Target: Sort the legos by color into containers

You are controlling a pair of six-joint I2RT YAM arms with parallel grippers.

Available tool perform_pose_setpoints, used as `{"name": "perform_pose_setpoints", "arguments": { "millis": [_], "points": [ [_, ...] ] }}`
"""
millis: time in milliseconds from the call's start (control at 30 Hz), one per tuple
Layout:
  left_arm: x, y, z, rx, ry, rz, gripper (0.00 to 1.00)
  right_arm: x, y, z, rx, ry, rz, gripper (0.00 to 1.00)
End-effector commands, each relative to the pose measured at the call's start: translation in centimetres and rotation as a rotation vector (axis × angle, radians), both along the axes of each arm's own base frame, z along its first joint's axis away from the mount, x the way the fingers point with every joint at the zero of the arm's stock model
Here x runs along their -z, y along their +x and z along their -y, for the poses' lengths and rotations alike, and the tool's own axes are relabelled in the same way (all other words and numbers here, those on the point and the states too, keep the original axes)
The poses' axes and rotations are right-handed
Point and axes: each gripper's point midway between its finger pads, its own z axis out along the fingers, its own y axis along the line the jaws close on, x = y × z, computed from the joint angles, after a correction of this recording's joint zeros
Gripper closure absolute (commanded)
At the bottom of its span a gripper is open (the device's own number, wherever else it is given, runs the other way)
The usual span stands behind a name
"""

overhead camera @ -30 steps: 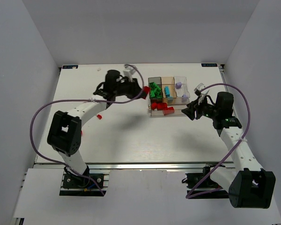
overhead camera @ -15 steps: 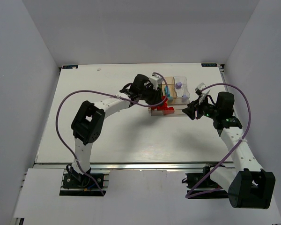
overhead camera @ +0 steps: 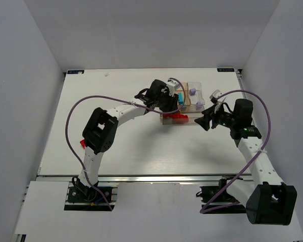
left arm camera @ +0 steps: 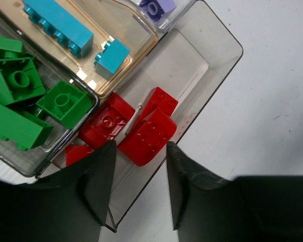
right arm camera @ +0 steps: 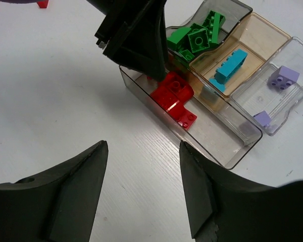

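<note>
Left wrist view: the left gripper [left arm camera: 140, 146] hangs over the tray [left arm camera: 227, 45], fingers apart with nothing clamped. It is right above the red bricks [left arm camera: 146, 133] heaped in the long clear compartment. Green bricks [left arm camera: 20, 96] fill the smoky compartment at the left edge. 2 cyan bricks [left arm camera: 60, 25] lie in the tan compartment at the top, and a purple brick [left arm camera: 156, 6] shows at the top edge. In the right wrist view, the right gripper [right arm camera: 144, 146] sits above bare counter [right arm camera: 65, 101] near the tray, fingers apart and empty. In the top external view, 1 stray red brick [overhead camera: 83, 143] lies at the left of the counter, beside the left arm [overhead camera: 98, 133].
</note>
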Motion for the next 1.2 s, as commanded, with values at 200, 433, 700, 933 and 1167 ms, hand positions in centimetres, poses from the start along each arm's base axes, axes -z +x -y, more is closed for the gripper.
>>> {"name": "perform_pose_setpoints", "arguments": {
  "millis": [200,433,700,933,1167],
  "points": [
    [-12.4,-2.0,-9.5,-0.297,-0.067,0.145,1.00,0.9,-2.7,-4.9,-0.355,-0.060,0.122,0.50],
    [-12.7,-9.0,-28.1,-0.863,0.116,0.204,0.51,2.5,1.1,-14.7,-0.407,-0.282,0.151,0.43],
    [-13.8,-16.9,-40.5,-1.344,0.022,0.375,0.23,7.1,2.7,-29.1,-0.315,-0.208,-0.256,0.34],
    [-16.5,-20.0,-43.5,-1.462,-0.172,0.451,0.23,11.1,3.3,-38.4,-0.212,-0.204,-0.329,0.26],
    [-16.5,-20.0,-43.8,-1.477,-0.145,0.450,0.23,12.9,3.8,-43.7,-0.196,-0.215,-0.239,0.23]
  ]
}}
